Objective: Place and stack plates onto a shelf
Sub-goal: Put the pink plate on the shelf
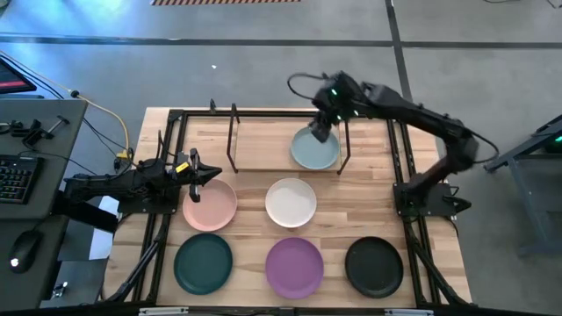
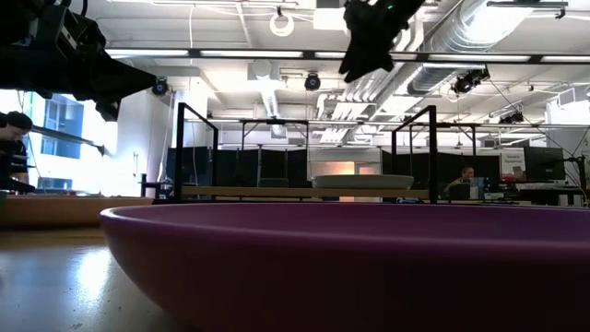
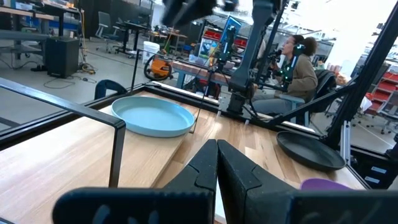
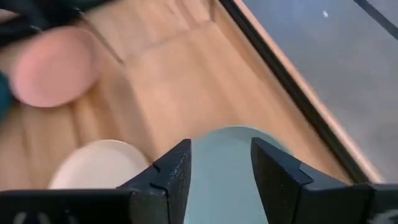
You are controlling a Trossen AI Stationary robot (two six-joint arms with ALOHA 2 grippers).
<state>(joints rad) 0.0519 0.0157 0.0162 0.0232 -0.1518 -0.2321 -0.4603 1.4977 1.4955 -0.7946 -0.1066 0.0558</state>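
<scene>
The pale blue-grey plate [image 1: 314,151] rests flat on the right half of the shelf [image 1: 263,140]; it also shows in the low view [image 2: 364,182] and the left wrist view [image 3: 152,115]. My right gripper [image 4: 221,168] is open and hangs well above the plate's far side [image 2: 369,41], touching nothing. My left gripper [image 1: 207,175] is shut and empty, above the far edge of the pink plate [image 1: 209,204]. On the table lie the white plate [image 1: 291,202], dark teal plate [image 1: 203,263], purple plate [image 1: 294,266] and black plate [image 1: 373,266].
The shelf's left half [image 1: 259,145] is bare board, with thin black rods at its corners [image 1: 233,132]. Black frame rails run along the table's left and right sides [image 1: 404,167]. A seated person [image 3: 298,68] shows in the room beyond the table.
</scene>
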